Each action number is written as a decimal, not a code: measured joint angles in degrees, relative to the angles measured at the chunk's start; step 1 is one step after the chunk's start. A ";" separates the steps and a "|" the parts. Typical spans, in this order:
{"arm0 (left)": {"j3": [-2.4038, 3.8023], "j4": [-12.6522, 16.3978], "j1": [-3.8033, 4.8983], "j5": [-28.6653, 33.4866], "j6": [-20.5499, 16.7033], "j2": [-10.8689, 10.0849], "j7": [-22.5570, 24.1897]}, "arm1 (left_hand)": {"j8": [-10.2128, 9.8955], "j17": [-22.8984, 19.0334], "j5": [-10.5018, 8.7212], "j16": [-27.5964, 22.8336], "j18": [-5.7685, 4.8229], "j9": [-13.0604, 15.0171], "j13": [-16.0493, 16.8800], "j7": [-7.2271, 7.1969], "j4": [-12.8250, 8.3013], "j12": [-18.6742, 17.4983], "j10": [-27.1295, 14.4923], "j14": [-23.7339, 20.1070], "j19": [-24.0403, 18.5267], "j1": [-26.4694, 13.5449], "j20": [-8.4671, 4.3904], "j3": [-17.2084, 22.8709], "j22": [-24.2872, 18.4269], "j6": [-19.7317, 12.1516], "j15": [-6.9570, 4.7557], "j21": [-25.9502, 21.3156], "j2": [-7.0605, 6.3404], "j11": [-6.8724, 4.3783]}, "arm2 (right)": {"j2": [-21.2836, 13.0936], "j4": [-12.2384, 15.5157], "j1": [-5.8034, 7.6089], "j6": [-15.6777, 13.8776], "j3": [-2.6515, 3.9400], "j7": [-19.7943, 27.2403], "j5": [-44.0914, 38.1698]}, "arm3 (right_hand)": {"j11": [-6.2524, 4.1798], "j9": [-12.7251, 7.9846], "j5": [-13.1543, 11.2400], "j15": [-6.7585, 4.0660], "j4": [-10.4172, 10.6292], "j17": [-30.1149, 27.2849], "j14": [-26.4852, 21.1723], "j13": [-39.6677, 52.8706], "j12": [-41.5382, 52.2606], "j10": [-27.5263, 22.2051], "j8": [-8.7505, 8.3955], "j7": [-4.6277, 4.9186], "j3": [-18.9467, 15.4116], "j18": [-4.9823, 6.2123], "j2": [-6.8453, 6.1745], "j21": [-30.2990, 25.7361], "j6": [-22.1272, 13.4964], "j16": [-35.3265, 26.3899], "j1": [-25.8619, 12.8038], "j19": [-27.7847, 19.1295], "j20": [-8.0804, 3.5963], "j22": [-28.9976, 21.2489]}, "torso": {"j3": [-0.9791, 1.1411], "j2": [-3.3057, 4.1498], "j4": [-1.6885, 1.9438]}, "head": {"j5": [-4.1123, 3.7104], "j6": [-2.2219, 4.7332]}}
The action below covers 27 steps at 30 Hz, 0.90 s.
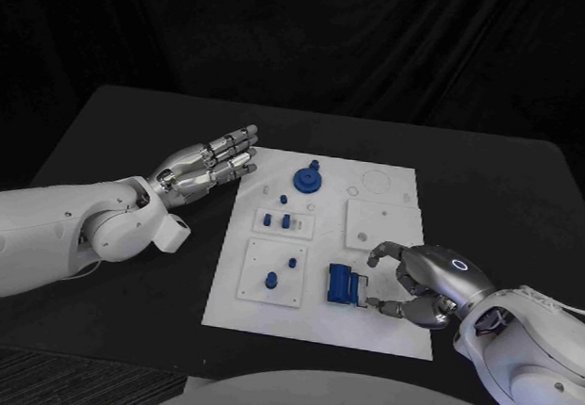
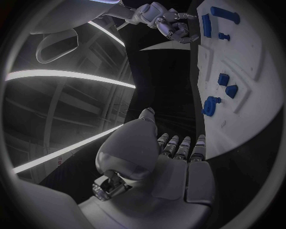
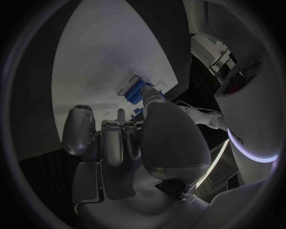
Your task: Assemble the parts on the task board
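- White task board: rectangular, flat at the table's centre.
- Blue parts: round gear-like piece at 11 o'clock, blocky piece at 6 o'clock.

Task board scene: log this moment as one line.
left hand: open, beside task board | right hand: fingers at blue part, grip unclear

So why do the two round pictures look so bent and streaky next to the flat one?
Head view: flat and even, the white board bright against the dark table. Left wrist view: fisheye curves the board's edge, and pale light streaks arc behind the left hand. Right wrist view: the right hand looms large and dim, and the board bulges.
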 measured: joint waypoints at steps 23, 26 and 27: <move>0.00 -0.07 -0.44 0.00 0.59 0.22 -0.27 | 0.22 0.03 0.00 0.00 0.00 0.08 0.03 1.62 -0.24 0.00 0.00 0.03 0.14 0.22 0.14 0.24 0.05 0.83 -0.03 0.00 -0.22 0.00 | 2.63 -1.45 -0.50 0.37 0.00 -1.77 -1.27 | 0.39 -3.86 -3.96 0.36 0.00 0.00 -0.03 0.00 0.00 -0.03 0.34 0.41 0.00 0.00 0.52 0.53 -0.82 0.00 -2.47 0.21 0.20 -0.01 | -0.01 0.02 0.00 | -0.18 0.00; 0.00 -0.07 -0.47 0.00 0.63 0.17 -0.28 | 0.22 0.03 0.00 0.00 0.00 0.10 0.03 1.62 -0.24 0.00 0.00 0.03 0.21 0.22 0.20 0.24 0.05 0.84 -0.03 0.00 -0.22 0.00 | 2.92 -1.72 -0.53 0.74 0.00 -1.89 -1.21 | 0.39 -4.77 -5.21 0.36 0.00 0.00 -0.03 0.00 0.00 -0.02 0.34 0.41 0.00 0.00 0.57 0.53 -0.82 0.00 -2.55 0.00 0.41 -0.02 | -0.01 0.02 -0.01 | -0.15 0.00; 0.00 -0.07 -0.49 0.00 0.64 0.16 -0.29 | 0.22 0.03 0.00 0.00 0.00 0.10 0.03 1.62 -0.24 0.00 0.00 0.03 0.21 0.23 0.20 0.24 0.05 0.84 -0.03 0.00 -0.22 0.00 | 3.05 -1.79 -0.54 0.88 0.00 -1.92 -1.18 | 0.39 -5.18 -5.81 0.36 0.00 0.00 -0.03 0.00 0.00 -0.03 0.34 0.41 0.00 0.00 0.27 0.53 -0.82 0.00 -2.85 0.00 0.41 -0.02 | -0.01 0.02 -0.01 | -0.14 0.00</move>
